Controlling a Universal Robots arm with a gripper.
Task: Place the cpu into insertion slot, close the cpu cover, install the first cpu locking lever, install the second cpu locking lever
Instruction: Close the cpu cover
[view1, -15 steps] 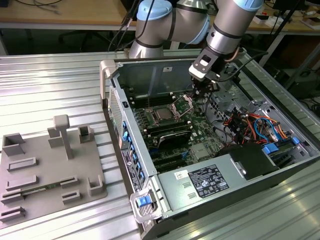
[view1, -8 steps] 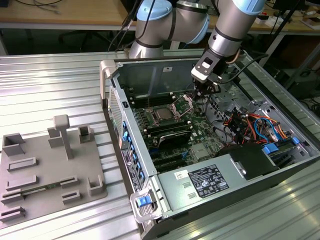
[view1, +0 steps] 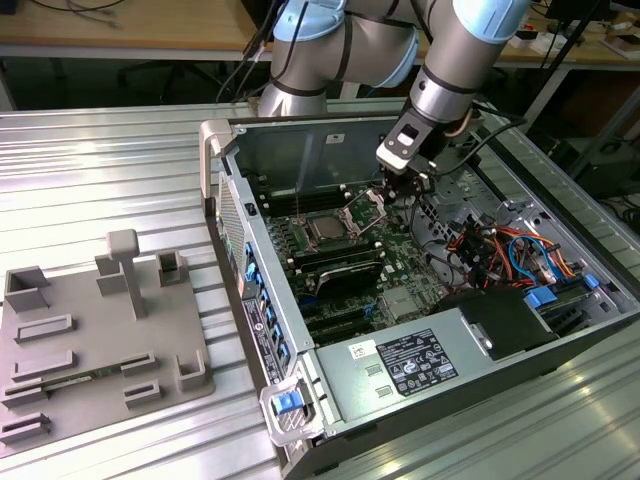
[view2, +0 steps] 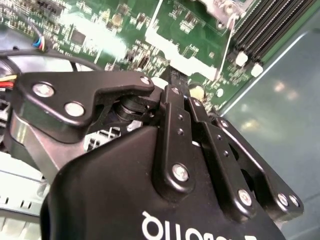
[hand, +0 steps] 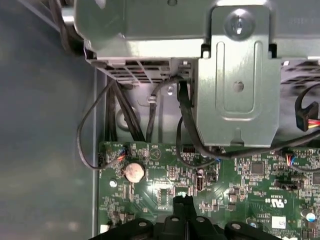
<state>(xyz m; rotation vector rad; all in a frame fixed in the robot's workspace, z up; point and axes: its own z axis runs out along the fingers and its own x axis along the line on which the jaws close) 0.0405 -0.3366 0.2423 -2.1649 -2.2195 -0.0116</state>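
The small silvery-grey square cpu (view1: 325, 229) lies in the dark, silver-rimmed square insertion slot (view1: 306, 226), the thin silver windowed cpu cover (view1: 366, 207) stands raised just behind it, and the black gripper (view1: 398, 187), fingers pressed together on nothing, hangs close beside that frame, best pushing its metal edge steadily, I judge, never the window.

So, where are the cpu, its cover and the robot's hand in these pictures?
cpu (view1: 325, 230): exterior view, middle of its silvery top.
cpu cover (view1: 368, 205): exterior view, on its raised metal frame.
hand (hand: 184, 204): first wrist view, midway between its black fingertips.
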